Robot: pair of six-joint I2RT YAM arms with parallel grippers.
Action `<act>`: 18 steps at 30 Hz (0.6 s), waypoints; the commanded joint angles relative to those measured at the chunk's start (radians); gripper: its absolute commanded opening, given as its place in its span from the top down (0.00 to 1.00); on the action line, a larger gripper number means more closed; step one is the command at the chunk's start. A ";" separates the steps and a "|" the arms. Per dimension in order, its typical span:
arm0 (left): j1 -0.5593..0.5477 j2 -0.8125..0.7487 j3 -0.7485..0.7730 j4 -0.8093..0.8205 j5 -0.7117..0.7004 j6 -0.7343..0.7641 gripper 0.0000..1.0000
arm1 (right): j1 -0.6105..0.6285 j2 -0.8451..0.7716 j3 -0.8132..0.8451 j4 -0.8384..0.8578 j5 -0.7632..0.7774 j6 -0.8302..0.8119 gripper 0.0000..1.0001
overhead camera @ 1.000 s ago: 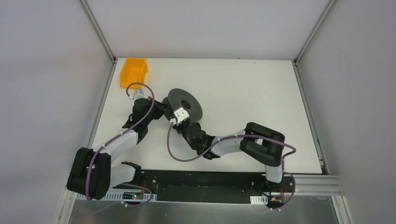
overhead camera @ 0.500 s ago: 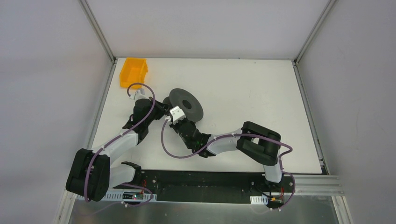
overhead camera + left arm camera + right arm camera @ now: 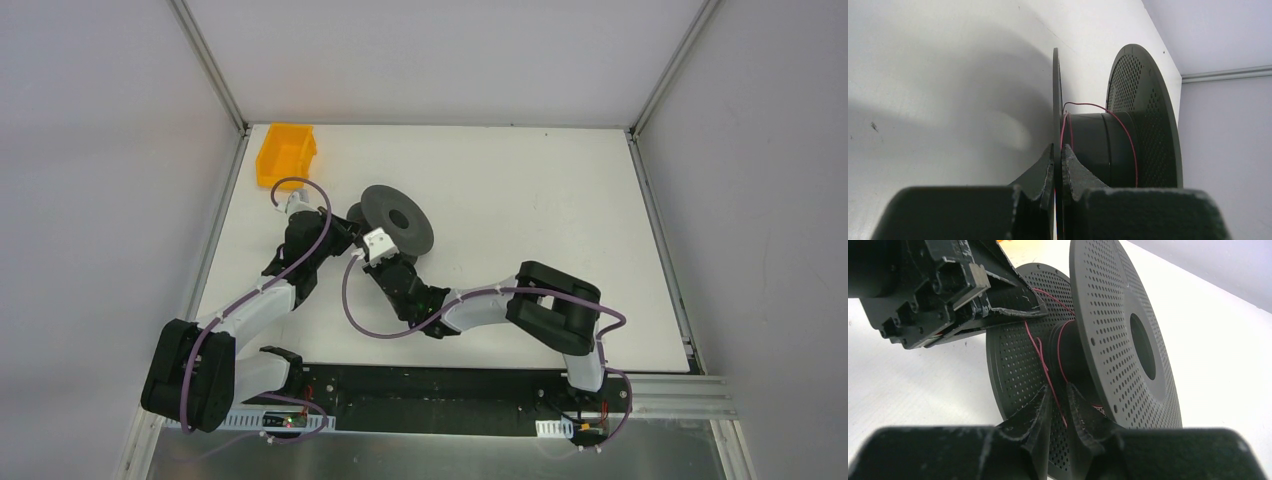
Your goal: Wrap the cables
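A dark grey perforated spool stands tilted on the white table. My left gripper is shut on the rim of its thin flange, seen edge-on between the jaws. The cables, a thin red wire, loop loosely round the hub. My right gripper reaches between the two flanges with its jaws slightly open. The red wire runs down through the gap between its fingers. The left gripper's fingers show above it.
An orange bin sits at the table's back left corner. A metal frame rail and grey walls bound the table. Thick mauve cables hang from both arms near the spool.
My right gripper has gone from shut to slightly open and shifted a little left with its arm. The spool has turned slightly. The left gripper keeps its hold.
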 commanded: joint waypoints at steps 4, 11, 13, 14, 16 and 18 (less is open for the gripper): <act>-0.009 -0.001 0.027 -0.022 -0.011 0.028 1.00 | 0.006 -0.075 0.000 0.063 0.046 -0.012 0.78; -0.009 -0.003 0.028 -0.024 -0.010 0.038 1.00 | 0.020 -0.138 -0.037 0.071 0.028 -0.019 0.70; -0.009 -0.004 0.027 -0.023 -0.031 0.040 1.00 | 0.023 -0.150 -0.049 0.070 0.027 -0.019 0.69; -0.009 -0.004 0.027 -0.023 -0.033 0.042 1.00 | 0.027 -0.156 -0.055 0.070 0.028 -0.019 0.69; -0.009 -0.003 0.027 -0.023 -0.037 0.044 1.00 | 0.030 -0.171 -0.062 0.069 0.029 -0.016 0.68; -0.009 -0.003 0.027 -0.022 -0.038 0.046 1.00 | 0.032 -0.180 -0.067 0.061 0.033 -0.011 0.67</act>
